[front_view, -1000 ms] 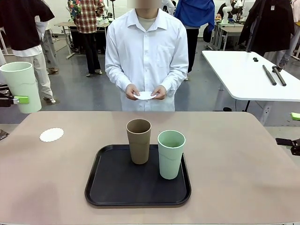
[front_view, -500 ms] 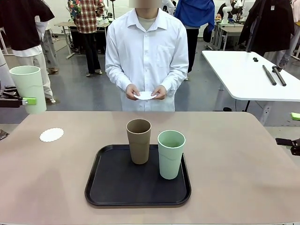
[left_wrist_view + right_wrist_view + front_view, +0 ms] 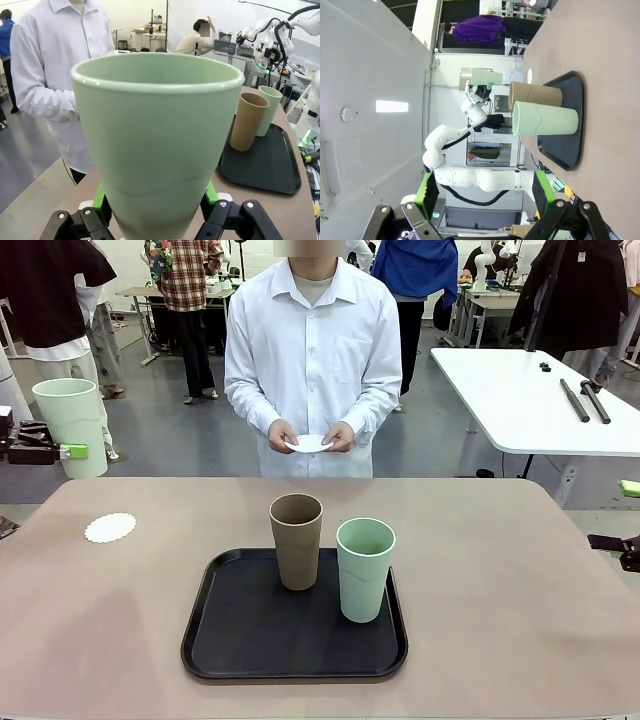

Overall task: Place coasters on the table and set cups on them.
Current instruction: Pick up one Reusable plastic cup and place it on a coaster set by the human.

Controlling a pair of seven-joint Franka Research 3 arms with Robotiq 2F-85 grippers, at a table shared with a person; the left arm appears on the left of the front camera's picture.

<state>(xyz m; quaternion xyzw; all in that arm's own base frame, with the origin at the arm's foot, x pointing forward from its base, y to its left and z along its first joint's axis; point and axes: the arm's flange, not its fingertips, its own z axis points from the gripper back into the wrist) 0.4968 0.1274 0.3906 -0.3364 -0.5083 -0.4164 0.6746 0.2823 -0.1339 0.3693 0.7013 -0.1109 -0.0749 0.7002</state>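
Note:
My left gripper [image 3: 62, 452] is shut on a pale green cup [image 3: 72, 426], held upright in the air just beyond the table's [image 3: 500, 590] far left corner. That cup [image 3: 157, 135] looms large in the left wrist view, between the green pads [image 3: 101, 199]. One white coaster [image 3: 110, 528] lies on the table at the left, below and right of the held cup. A brown cup [image 3: 297, 540] and a second pale green cup [image 3: 365, 568] stand on a black tray [image 3: 200, 640]. The person's hands hold another coaster [image 3: 310, 444]. My right gripper [image 3: 485, 195] is open, holding nothing.
The person in a white shirt [image 3: 312, 350] stands at the table's far side, opposite the tray. A white table with black rods [image 3: 520, 400] stands back right. In the rolled right wrist view both tray cups [image 3: 542, 120] show far off.
My left gripper has carried the pale green cup to the right and slightly down, closer to the table's left corner. The person, the tray and its cups have not moved.

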